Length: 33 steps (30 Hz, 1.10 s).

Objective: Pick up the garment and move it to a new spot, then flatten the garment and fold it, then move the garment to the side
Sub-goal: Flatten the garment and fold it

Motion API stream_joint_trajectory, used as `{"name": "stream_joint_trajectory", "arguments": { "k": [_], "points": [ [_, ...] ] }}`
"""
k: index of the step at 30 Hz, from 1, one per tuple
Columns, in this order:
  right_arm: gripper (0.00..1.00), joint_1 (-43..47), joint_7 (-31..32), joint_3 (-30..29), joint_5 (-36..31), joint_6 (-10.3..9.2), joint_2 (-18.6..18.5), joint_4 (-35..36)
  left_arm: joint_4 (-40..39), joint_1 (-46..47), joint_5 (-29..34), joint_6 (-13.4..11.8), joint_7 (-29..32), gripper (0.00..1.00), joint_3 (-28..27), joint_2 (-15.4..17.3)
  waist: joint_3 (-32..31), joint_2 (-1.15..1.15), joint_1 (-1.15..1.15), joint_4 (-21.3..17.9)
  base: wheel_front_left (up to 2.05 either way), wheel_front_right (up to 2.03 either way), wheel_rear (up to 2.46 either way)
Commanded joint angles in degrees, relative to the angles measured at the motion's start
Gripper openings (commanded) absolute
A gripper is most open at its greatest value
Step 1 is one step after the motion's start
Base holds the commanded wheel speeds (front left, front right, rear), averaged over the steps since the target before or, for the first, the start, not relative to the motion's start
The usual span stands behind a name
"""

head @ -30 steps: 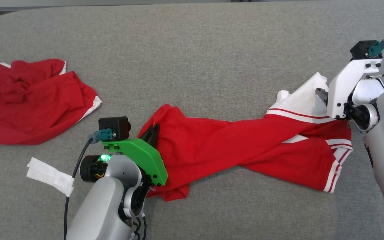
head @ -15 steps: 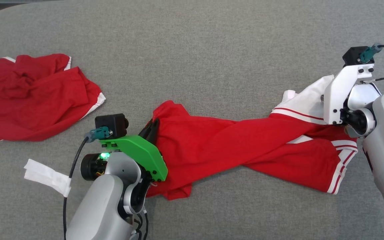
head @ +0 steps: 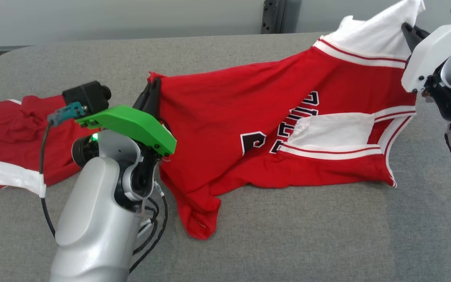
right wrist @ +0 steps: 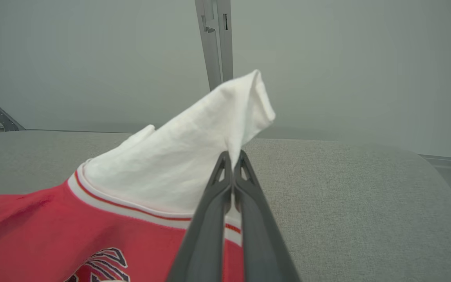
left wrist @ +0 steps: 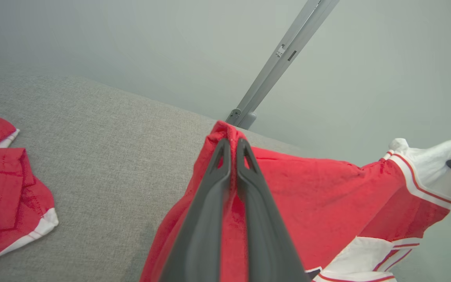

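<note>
Raised and untwisted since a second ago: red jersey with white sleeves and trim and black lettering point(head: 249, 129), then a twisted rope lying on the grey cloth-covered bench point(head: 288, 243), now stretched wide between both arms. Upper edge in the air, lower hem and one red corner trailing on the bench toward the front. Head view tilted up as well, so part of that shift down to the camera, not the cloth.

Left claw point(head: 152, 84) pressed together on the red corner at the jersey's left end. Confirmed in the left wrist view point(left wrist: 233, 143), red cloth pinched between the dark fingers. Right claw point(head: 406, 28), spread a second ago, now clamped on the white shoulder part at the upper right. Same pinch in the right wrist view point(right wrist: 232, 154).

Far left on the bench, beside the left arm: second crumpled red garment point(head: 10, 129).

Judged step: carrying to a new spot, ahead of flattening. To do it well: keep both pinches tight, hold the arms far enough apart for a taut top edge without straining the thin grips, and lift enough to clear the trailing hem. Steer wide of the other garment, then lower hem first and draw back for a flat lay.
</note>
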State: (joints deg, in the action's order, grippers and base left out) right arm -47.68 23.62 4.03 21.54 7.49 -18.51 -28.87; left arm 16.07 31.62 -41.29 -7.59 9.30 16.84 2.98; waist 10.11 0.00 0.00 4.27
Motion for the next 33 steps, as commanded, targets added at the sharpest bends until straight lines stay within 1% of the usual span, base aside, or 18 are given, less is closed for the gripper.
{"name": "stream_joint_trajectory", "arguments": {
  "k": [1, 5, 7, 9, 11, 13, 14, 16, 17, 19, 21, 23, 25, 27, 30, 33],
  "points": [
    [0.00, -1.3, -1.6, -0.5, 0.0, 0.00, -0.2, 0.6, 0.5, 2.1, -1.0, 0.3, 0.2, 0.00, -0.5, 0.0, -1.4, 0.00, 0.00, -1.2, 0.00, 0.00, 0.00],
    [0.00, -4.4, -4.9, -1.3, -0.1, 0.00, 0.3, 1.5, 2.2, 7.9, -4.1, 0.9, 1.3, 0.00, -2.5, 0.1, -1.1, 0.00, 0.00, -2.4, 0.00, 0.00, 0.00],
    [0.00, -6.7, -5.1, -1.2, 0.7, 0.00, 1.1, 1.4, 3.3, 11.4, -4.9, 1.0, 1.9, 0.00, -4.0, 0.6, 0.2, 0.00, 0.00, -3.2, 0.00, 0.00, 0.00],
    [0.00, -9.8, -4.6, -0.9, 1.4, 0.00, 1.6, 1.1, 4.4, 15.3, -5.4, 0.9, 2.5, 0.00, -5.4, 1.9, 2.4, 0.00, 0.00, -4.2, 0.00, 0.00, 0.00],
    [0.00, -13.2, -4.4, -0.4, 1.6, 0.00, 1.9, 1.0, 5.3, 19.6, -6.7, 0.6, 3.0, 0.00, -7.1, 2.1, 5.2, 0.00, 0.00, -5.1, 0.00, 0.00, 0.00],
    [0.00, -17.3, -4.6, 0.3, 1.4, 0.00, 2.2, 0.6, 5.8, 24.5, -7.5, -0.2, 2.5, 0.00, -9.4, 2.8, 8.6, 0.00, 0.00, -5.9, 0.00, 0.00, 0.00],
    [0.00, -19.2, -5.3, 0.4, 1.1, 0.00, 2.2, 0.4, 6.2, 26.7, -7.3, -0.5, 2.0, 0.00, -10.1, 3.4, 10.2, 0.00, 0.00, -6.3, 0.00, 0.00, 0.00],
    [0.00, -23.0, -7.3, 0.4, 0.0, 0.00, 2.1, -0.2, 6.9, 30.8, -5.9, -0.3, 0.6, 0.00, -10.7, 4.7, 13.4, 0.00, 0.00, -6.9, 0.00, 0.00, 0.00],
    [0.00, -26.4, -10.2, -0.4, -0.9, -0.03, 2.3, -0.9, 7.5, 35.0, -5.5, -0.5, -1.9, 0.00, -11.8, 5.2, 15.9, 0.00, 0.00, -7.3, 0.00, 0.00, 0.00],
    [0.00, -30.0, -13.9, -1.3, -2.5, -0.07, 2.3, -1.6, 7.8, 39.1, -5.9, 0.4, -4.6, 0.00, -13.0, 4.9, 18.2, 0.00, 0.00, -7.5, 0.00, 0.00, 0.00],
    [0.00, -33.6, -18.2, -2.4, -4.2, -0.07, 2.7, -2.2, 8.7, 42.7, -5.1, 0.6, -7.5, 0.00, -13.9, 5.4, 20.1, 0.00, 0.00, -7.5, 0.00, 0.00, 0.00],
    [0.00, -36.9, -23.6, -3.2, -6.4, -0.07, 3.1, -2.7, 9.8, 45.7, -4.4, 1.2, -10.8, 0.00, -14.6, 5.6, 21.5, 0.00, 0.00, -7.6, 0.00, 0.00, 0.00],
    [0.00, -39.7, -28.8, -3.6, -9.2, -0.07, 3.1, -3.3, 10.6, 48.1, -3.4, 2.4, -13.4, 0.00, -14.2, 5.7, 22.6, 0.00, 0.00, -7.6, 0.00, 0.00, 0.00],
    [0.00, -42.0, -33.1, -3.4, -12.3, -0.07, 3.0, -3.9, 11.6, 50.0, -2.6, 3.1, -15.4, 0.00, -14.2, 5.8, 23.7, 0.00, 0.00, -7.5, 0.00, 0.00, 0.00],
    [0.00, -44.2, -37.2, -1.7, -17.9, -0.07, 2.5, -4.4, 13.0, 51.4, -2.3, 5.0, -18.2, 0.00, -13.9, 5.9, 25.9, 0.00, 0.00, -7.2, 0.00, 0.00, 0.00],
    [0.00, -43.8, -38.5, -0.5, -21.7, -0.07, 2.1, -4.4, 14.8, 50.6, -1.1, 6.6, -20.7, 0.00, -13.3, 6.7, 27.6, 0.00, 0.00, -7.0, 0.00, 0.00, 0.00]
  ]
}}
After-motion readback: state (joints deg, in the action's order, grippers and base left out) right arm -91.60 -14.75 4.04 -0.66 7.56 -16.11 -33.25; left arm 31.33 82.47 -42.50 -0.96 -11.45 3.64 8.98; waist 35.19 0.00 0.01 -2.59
